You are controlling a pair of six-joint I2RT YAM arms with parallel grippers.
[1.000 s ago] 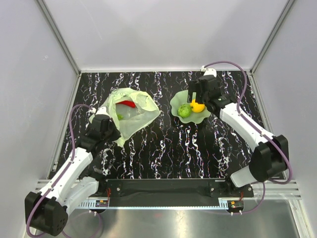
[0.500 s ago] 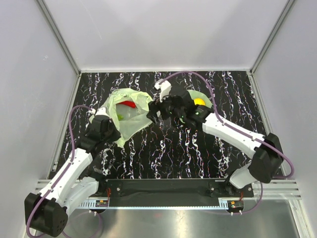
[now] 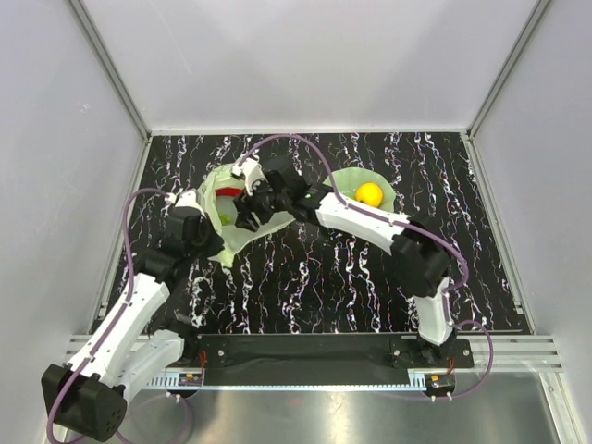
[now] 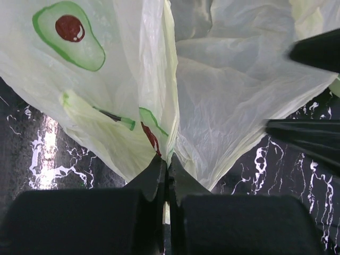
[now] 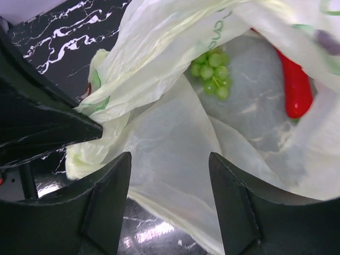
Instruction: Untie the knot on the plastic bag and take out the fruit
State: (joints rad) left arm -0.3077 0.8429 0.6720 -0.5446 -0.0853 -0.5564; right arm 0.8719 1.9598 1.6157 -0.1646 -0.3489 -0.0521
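Translucent pale green plastic bag (image 3: 236, 239) open on black table (image 3: 370, 277), green grape bunch (image 5: 212, 71) and long red piece (image 5: 295, 87) inside, left gripper (image 4: 164, 170) pinching its edge, right gripper (image 5: 169, 159) spread above, yellow-orange fruit (image 3: 369, 193) in green wavy dish (image 3: 347, 178)

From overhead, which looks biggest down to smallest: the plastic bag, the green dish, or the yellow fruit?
1. plastic bag, largest, even partly hidden
2. green dish, also partly hidden
3. yellow fruit, clearly smallest

Left gripper (image 4: 166, 164) at 6 o'clock, jaws pressed together on a fold of the plastic bag (image 4: 234, 90). Avocado print (image 4: 69, 33) at 11 o'clock. Right gripper fingers (image 4: 313, 138) at 3 o'clock, spread apart. Black marbled table (image 4: 42, 159) at 8 o'clock.
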